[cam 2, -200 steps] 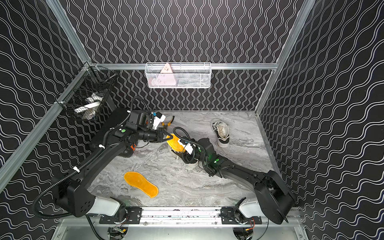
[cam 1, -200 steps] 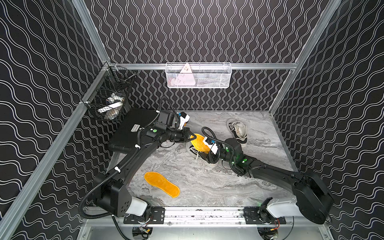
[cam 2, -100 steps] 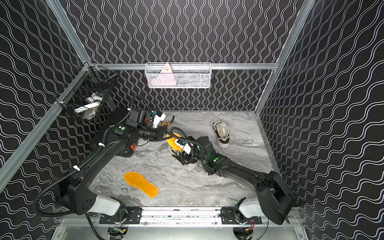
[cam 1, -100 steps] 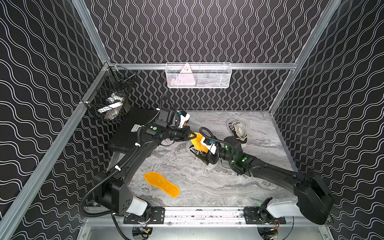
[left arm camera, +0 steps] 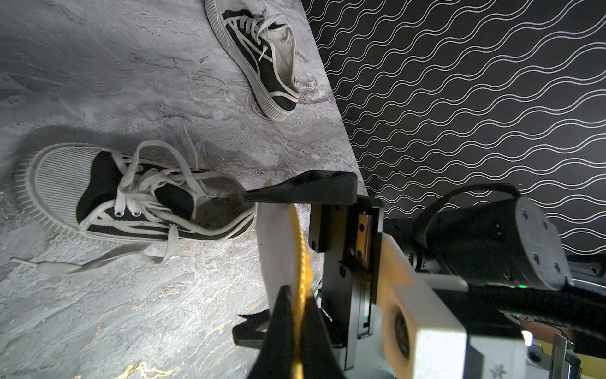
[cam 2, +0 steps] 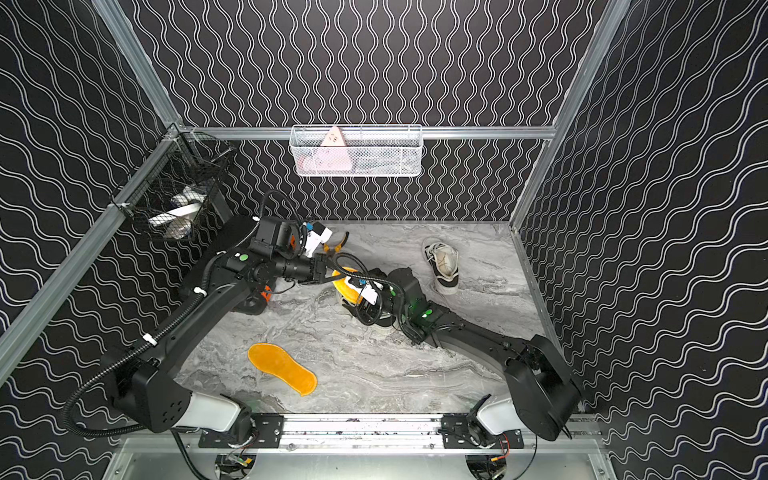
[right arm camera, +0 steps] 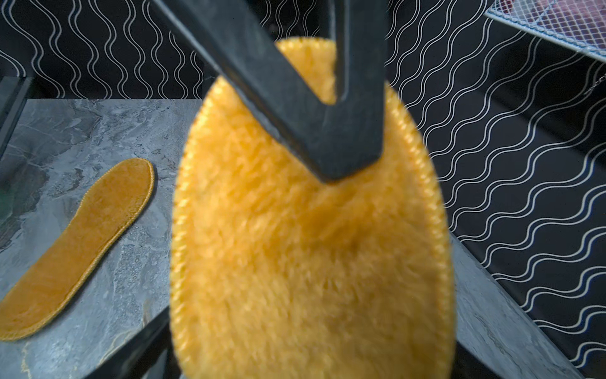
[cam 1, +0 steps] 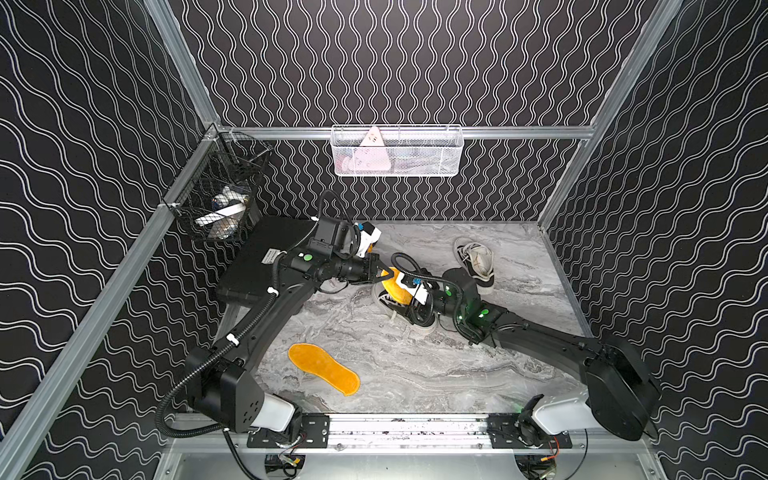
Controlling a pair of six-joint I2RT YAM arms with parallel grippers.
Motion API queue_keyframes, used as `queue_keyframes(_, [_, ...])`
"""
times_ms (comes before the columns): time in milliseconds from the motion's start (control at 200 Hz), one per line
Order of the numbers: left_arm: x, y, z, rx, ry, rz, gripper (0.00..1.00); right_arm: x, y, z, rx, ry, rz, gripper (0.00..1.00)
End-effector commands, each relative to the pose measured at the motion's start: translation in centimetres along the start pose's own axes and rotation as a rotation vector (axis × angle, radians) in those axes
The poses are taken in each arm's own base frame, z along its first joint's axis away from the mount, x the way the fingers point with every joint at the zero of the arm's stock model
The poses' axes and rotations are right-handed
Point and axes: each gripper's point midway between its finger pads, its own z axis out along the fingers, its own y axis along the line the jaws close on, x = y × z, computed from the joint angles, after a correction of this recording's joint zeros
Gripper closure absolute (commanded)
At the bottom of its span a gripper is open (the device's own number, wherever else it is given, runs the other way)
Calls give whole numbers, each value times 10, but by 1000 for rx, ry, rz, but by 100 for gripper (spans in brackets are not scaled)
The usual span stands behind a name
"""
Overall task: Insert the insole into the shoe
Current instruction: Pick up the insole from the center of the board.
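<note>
A black-and-white shoe [left arm camera: 131, 197] stands on its sole on the marble table, largely hidden under the arms in both top views [cam 1: 419, 326]. My left gripper [left arm camera: 296, 292] is shut on the edge of an orange insole [left arm camera: 282, 236], which stands upright just behind the shoe's heel opening. The insole [right arm camera: 311, 246] fills the right wrist view, with the left fingers [right arm camera: 295, 98] in front of it. My right gripper [left arm camera: 244, 259] is open, jaws wide either side of the insole, one fingertip [left arm camera: 262, 196] at the shoe's heel opening. From above the held insole [cam 1: 392, 284] shows between both grippers.
A second orange insole [cam 1: 324, 368] lies flat at the front left of the table. A second shoe [cam 1: 476, 262] sits at the back right. A black case [cam 1: 257, 266] is at the back left, a black wire basket [cam 1: 220, 199] on the left wall, a white basket [cam 1: 397, 151] on the back wall.
The right gripper's jaws have spread wider and its wrist has edged back and left toward the shoe. The left gripper has kept its hold on the insole and barely moved.
</note>
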Motion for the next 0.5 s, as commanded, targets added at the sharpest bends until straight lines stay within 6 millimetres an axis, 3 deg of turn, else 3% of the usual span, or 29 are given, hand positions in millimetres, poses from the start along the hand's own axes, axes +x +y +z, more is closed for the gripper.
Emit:
queue_keyframes(0, [4,-2,-1,11,14,-5,100,-13,-5,-1,18,-41,-34,12])
queue_keyframes(105, [4,-3,-2,13,18,21,100,-13,-1,-3,-1,-40,-27,22])
queue_keyframes(235, [9,-4,-3,18,37,65,100,-13,7,-8,-47,-32,-7,44])
queue_keyframes(495, [4,-1,-1,3,26,68,100,-10,9,-15,-41,-34,-2,48])
